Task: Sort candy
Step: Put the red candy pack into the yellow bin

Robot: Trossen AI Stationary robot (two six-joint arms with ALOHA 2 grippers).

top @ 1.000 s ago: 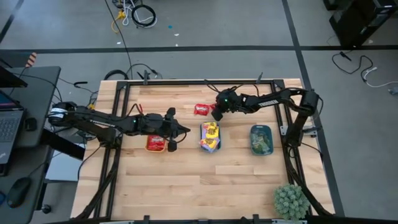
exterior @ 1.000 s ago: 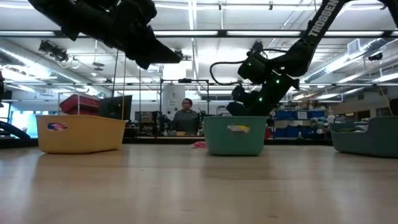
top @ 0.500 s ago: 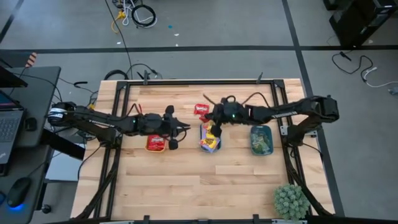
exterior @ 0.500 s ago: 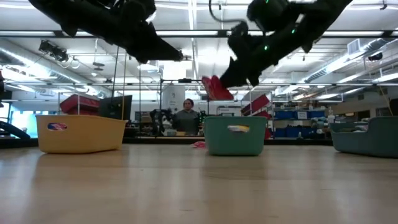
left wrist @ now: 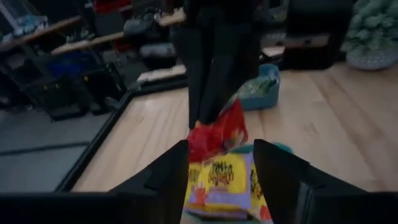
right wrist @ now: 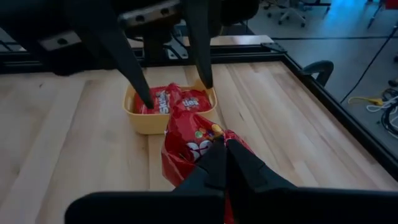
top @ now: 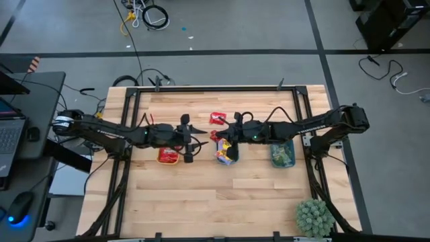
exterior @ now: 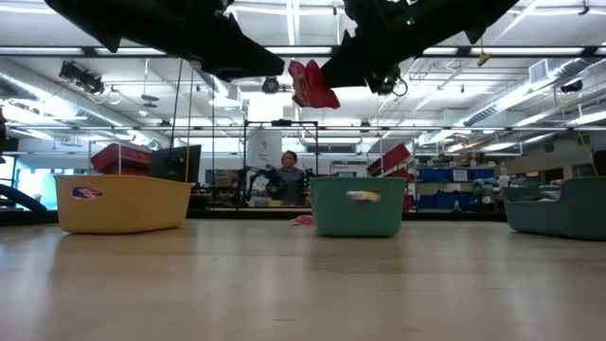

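My right gripper (top: 227, 138) is shut on a glossy red candy packet (exterior: 312, 85), held in the air above the table's middle, beside the middle teal tray (top: 228, 160) of yellow candy (left wrist: 219, 180). My left gripper (top: 193, 141) faces it from the left. It is open, and its fingers (right wrist: 202, 62) reach past the yellow tray (right wrist: 140, 121) of red candy (right wrist: 174, 99), toward the middle tray. The packet (left wrist: 217, 134) hangs just ahead of the left fingers, apart from them. Another red candy (top: 217, 119) lies flat on the table farther back. My right gripper pinches one edge of the red packet (right wrist: 211, 148) between its two shut fingertips. It comes from the table's right, slanting slightly down. The packet hangs tilted below and ahead of the fingers, lifted clear of the table and the trays.
A second teal tray (top: 282, 151) with green candy sits toward the right edge. A spiky green plant (top: 314, 216) stands at the near right corner. Bare wood lies along the near half of the table (top: 201, 202). A person (exterior: 287, 178) is in the room beyond.
My right gripper has risen from the far side, by the loose red candy. It has swung toward the table's left and near side, past the middle tray and toward my left gripper. It has carried a red packet lifted clear of the table.
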